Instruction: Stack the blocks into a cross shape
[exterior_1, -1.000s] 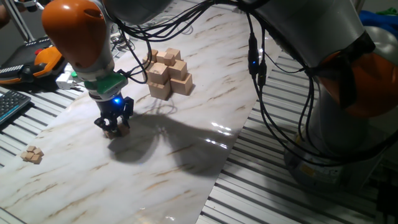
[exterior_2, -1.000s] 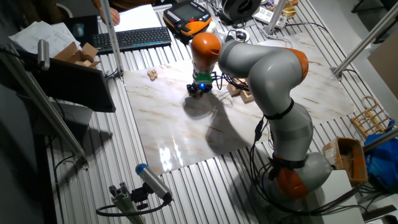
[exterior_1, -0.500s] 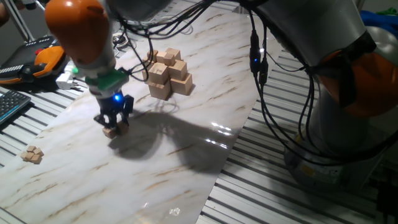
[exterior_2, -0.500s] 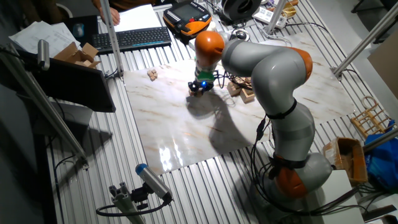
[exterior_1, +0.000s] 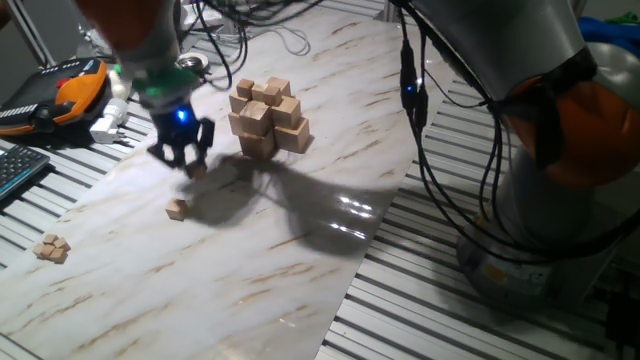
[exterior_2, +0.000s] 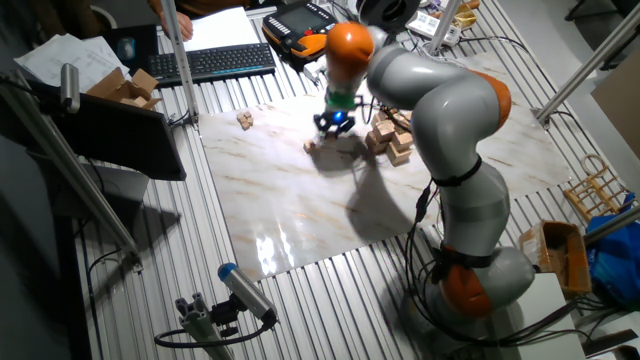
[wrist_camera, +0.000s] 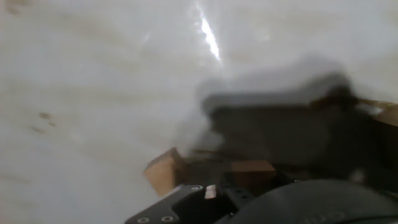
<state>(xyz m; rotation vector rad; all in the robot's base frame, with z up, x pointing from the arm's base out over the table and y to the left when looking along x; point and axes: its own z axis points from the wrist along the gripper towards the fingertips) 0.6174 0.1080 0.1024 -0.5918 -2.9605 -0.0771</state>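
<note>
While the arm hangs over the scene: a label list, largest first.
Tabletop (exterior_1: 300, 260): marbled sheet, mid-frame.
Cross shape (exterior_1: 268, 118): tiered cubes, upper centre; in the other fixed view (exterior_2: 388, 138), right of centre.
Pincer (exterior_1: 182, 158): upper left, raised, just left of the stack; fingers narrow, apparently gripping a small block (wrist_camera: 163, 172), blurred in the hand view.
Loose blocks: one (exterior_1: 177, 209) below the pincer; a cluster (exterior_1: 50, 247) at far left.
Handling: judged light, stiff, slightly slick; pinch opposite flat faces, squarely.

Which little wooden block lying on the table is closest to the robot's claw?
The lone small block just below the gripper. The other loose blocks sit huddled together far off near the table's edge.
</note>
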